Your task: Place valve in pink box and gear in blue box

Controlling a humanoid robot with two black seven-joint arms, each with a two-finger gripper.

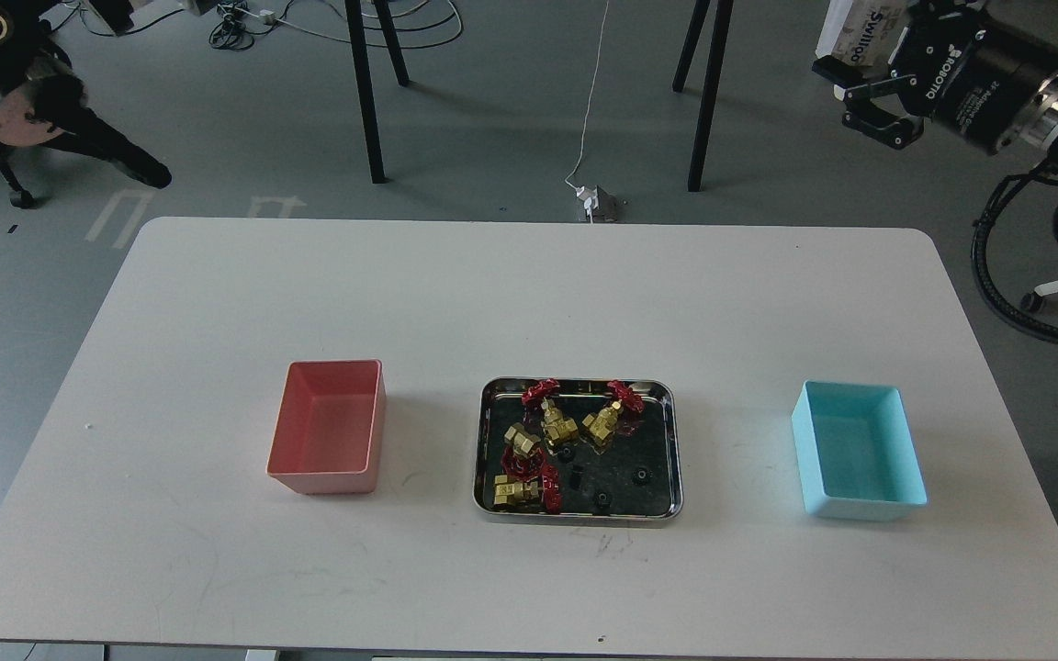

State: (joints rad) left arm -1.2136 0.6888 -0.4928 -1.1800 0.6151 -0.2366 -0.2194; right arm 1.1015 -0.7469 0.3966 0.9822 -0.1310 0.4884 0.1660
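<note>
Steel tray at table centre, taken as landmark; pink box well to left of tray, blue box well to right, both open-topped and showing nothing inside. In tray: four valves, clustered in left and rear part; one valve near tray middle, brass body running roughly front to back, red handwheel at rear; one to its right, tilted, handwheel toward rear-right corner; one at left, handwheel toward front; one in front-left corner, body lying across, handwheel at its right end. Brass-gold, hexagonal ends, red wheels; reflections in steel floor muddling outlines. Gears: tiny black rounds on right and front part of tray floor; gear right of centre lying flat and clear of valves; another near front rim; one or two more close to valve cluster, hard to separate from shadow. Left gripper far behind and left of tray, raised high off table, fingers out of view; finger spread cannot be told. Right gripper far behind and right of tray, raised off table, fingers parted, holding nothing. Judgement: neither near tray; valves lying on pink-box side, so left arm better placed for valve; gear on blue-box side, suiting right arm.
</note>
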